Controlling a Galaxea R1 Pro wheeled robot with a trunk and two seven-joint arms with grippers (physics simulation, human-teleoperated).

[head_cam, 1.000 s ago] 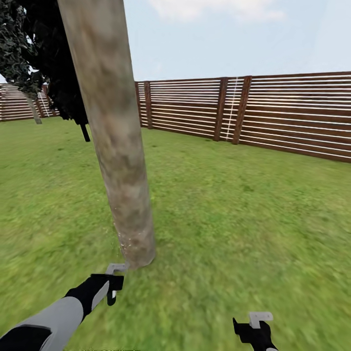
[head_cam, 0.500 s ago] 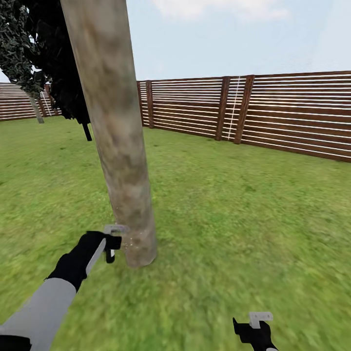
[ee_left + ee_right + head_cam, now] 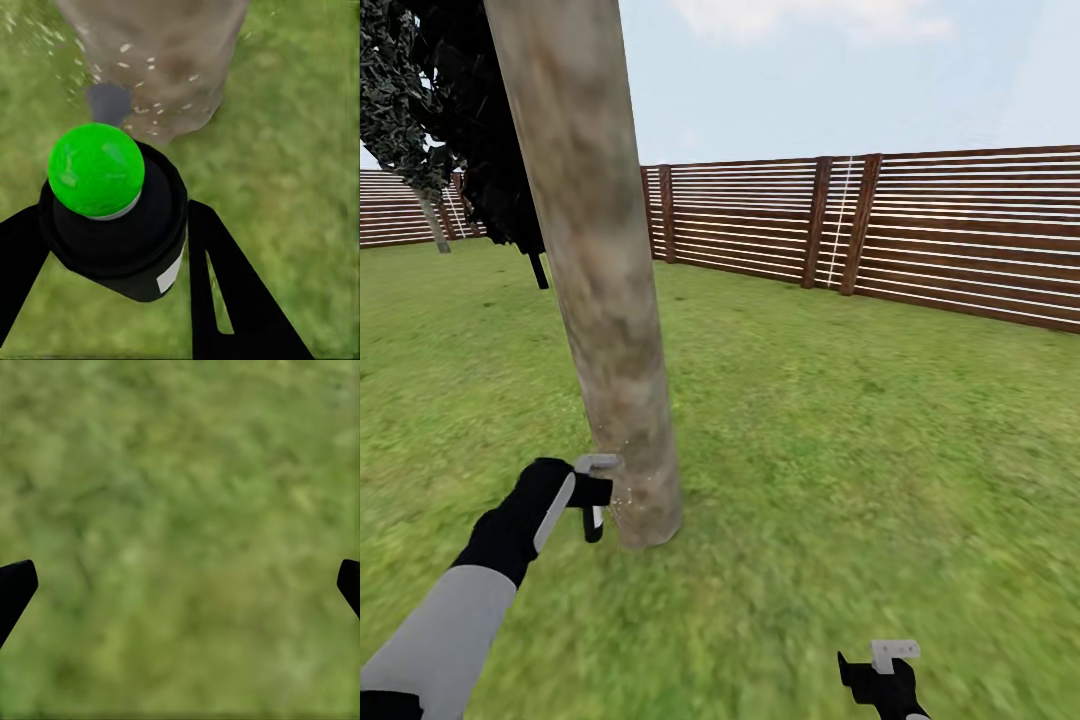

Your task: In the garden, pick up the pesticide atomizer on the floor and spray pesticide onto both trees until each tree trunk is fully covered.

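At lower left, my left gripper (image 3: 592, 492) has risen slightly, clamped on the sprayer (image 3: 112, 214) beside the speckled trunk (image 3: 610, 330); my right gripper (image 3: 180, 581) hangs open over grass (image 3: 860, 450).

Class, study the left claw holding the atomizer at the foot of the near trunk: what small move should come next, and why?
Probably raise the left claw slowly up the trunk while spraying: the atomizer faces its base, where white specks show; higher bark looks bare.

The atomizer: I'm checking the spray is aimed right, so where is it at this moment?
The atomizer sits between the left gripper's fingers, low on the head view's left side, right beside the base of the near tree trunk, whose bark carries white specks.
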